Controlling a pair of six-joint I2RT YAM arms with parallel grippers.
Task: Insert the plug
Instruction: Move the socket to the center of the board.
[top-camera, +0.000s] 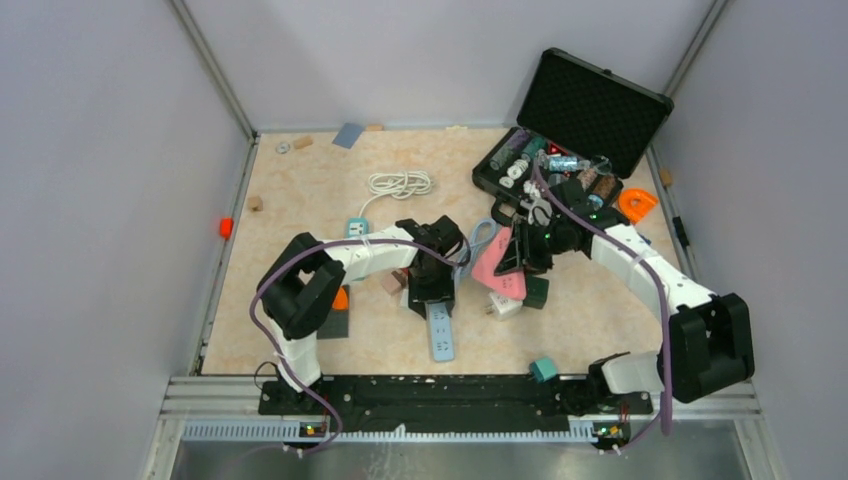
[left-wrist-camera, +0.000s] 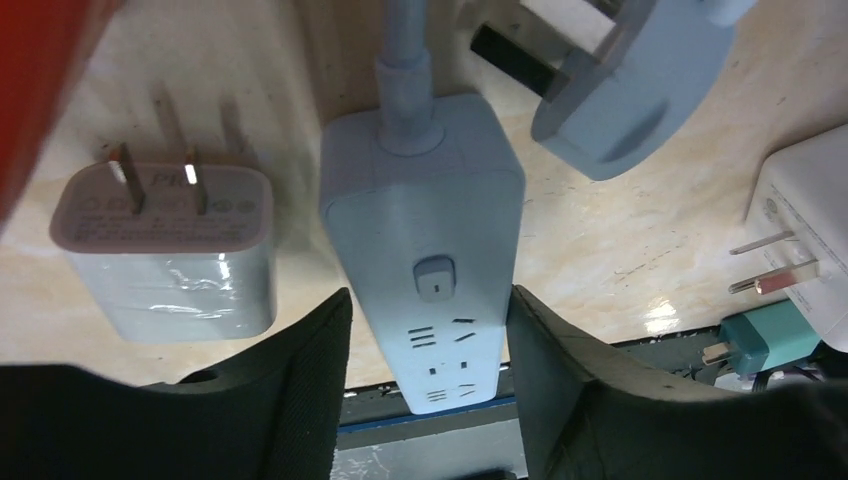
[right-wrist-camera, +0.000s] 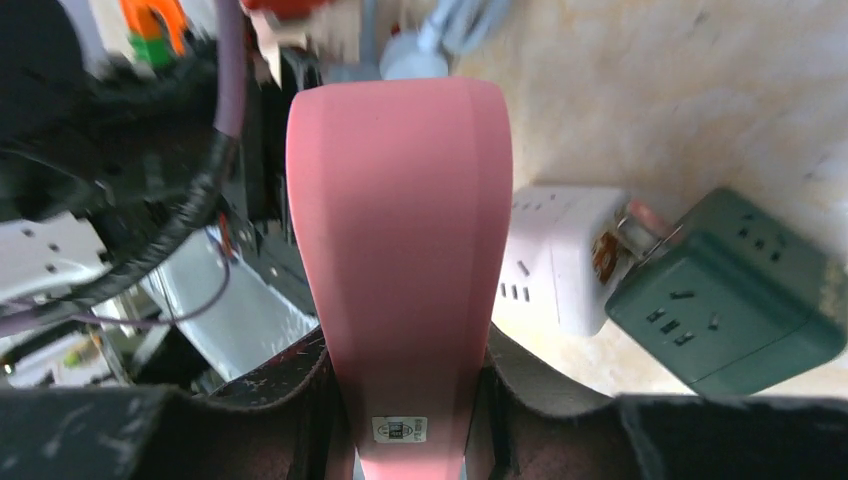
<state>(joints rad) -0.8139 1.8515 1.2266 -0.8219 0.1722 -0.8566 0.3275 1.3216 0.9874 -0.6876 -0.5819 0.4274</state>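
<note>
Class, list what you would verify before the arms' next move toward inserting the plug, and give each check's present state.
1. Left gripper fingers against both sides of blue power strip: not yet, still closing.
2. Strip's sockets facing up, uncovered: ok.
3. Right gripper clamped on pink item: ok.
4. Pink item above strip: not ok; top view shows it off to the right.
5. Its alignment with a socket: not ok, it is beside the strip.

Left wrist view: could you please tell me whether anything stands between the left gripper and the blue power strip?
Nothing visible does: the left gripper straddles the blue power strip, still closing on it.
</note>
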